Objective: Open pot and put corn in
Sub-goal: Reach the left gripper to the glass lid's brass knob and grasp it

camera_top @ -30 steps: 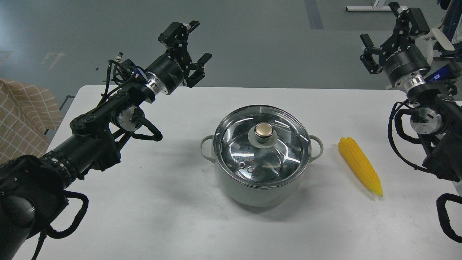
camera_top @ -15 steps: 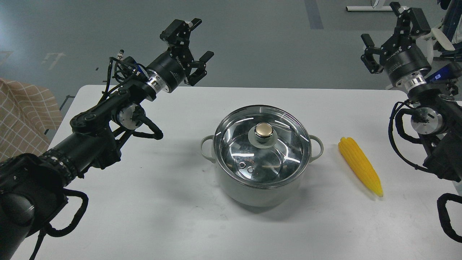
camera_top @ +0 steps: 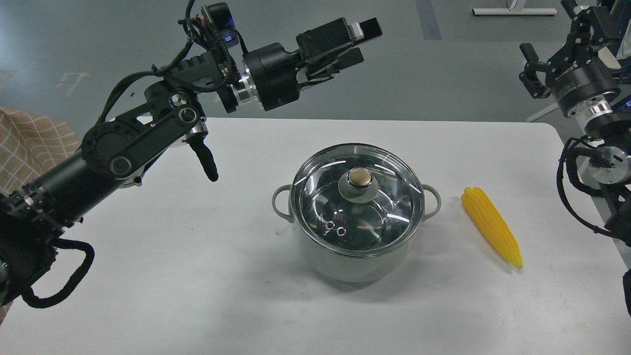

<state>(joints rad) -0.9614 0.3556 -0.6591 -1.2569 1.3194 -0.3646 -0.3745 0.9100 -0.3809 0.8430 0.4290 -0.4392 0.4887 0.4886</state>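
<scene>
Pot (camera_top: 352, 256) below left gripper (camera_top: 362, 42)

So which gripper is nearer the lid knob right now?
Left. The left gripper is raised above and behind the lid knob; the right gripper is far off to the knob's right, beyond the table edge.

There is one pot (camera_top: 355, 256). It has one lid (camera_top: 357, 197) on top, with one knob (camera_top: 360, 177), and two loop handles. There is one corn (camera_top: 491, 226), below the right gripper (camera_top: 562, 39). There is one table (camera_top: 197, 276). There are two grippers; the other is the left gripper (camera_top: 362, 42).
</scene>
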